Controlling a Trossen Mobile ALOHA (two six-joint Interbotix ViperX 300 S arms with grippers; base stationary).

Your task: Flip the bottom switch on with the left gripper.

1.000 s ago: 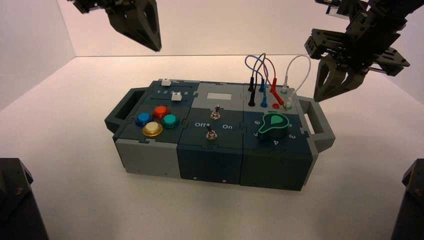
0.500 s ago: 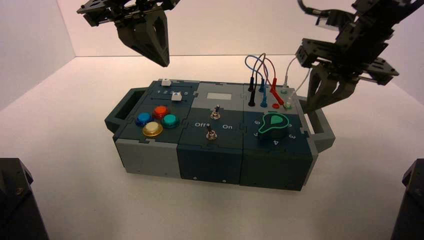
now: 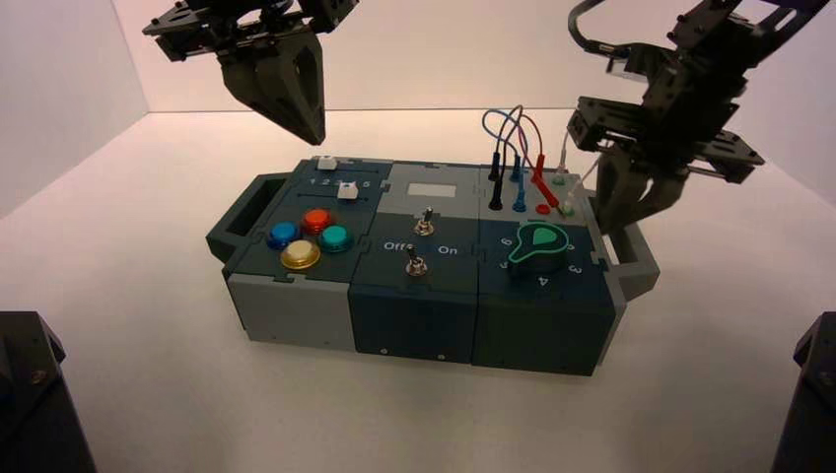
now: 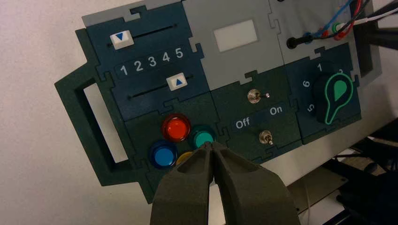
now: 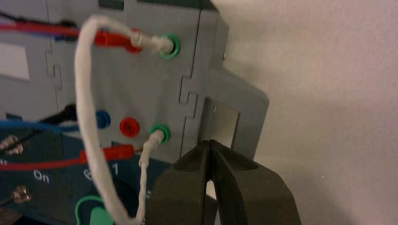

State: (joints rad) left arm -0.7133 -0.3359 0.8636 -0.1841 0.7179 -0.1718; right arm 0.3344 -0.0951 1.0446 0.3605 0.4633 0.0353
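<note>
The bottom switch (image 3: 416, 264) is a small metal toggle on the dark middle panel of the box (image 3: 296, 315), below the "Off" and "On" lettering. In the left wrist view the bottom switch (image 4: 266, 137) lies ahead of the fingertips and to one side; its lever position is not plain. My left gripper (image 3: 314, 136) hangs shut and empty high above the box's back left corner. In its own view the left gripper (image 4: 212, 144) has its tips over the teal button (image 4: 202, 138). My right gripper (image 3: 614, 227) is shut over the box's right end.
The top switch (image 4: 255, 96) leans toward "On". Red, blue, teal and yellow buttons (image 3: 316, 220), two sliders (image 3: 345, 191), the green knob (image 3: 538, 244) and plugged wires (image 3: 518, 158) fill the box. The right gripper (image 5: 209, 142) hovers by the right handle (image 3: 636, 251) and white wire (image 5: 84, 117).
The left gripper has come down toward the box's back left. The right gripper has moved left and down to the box's right end. The box's parts have not moved.
</note>
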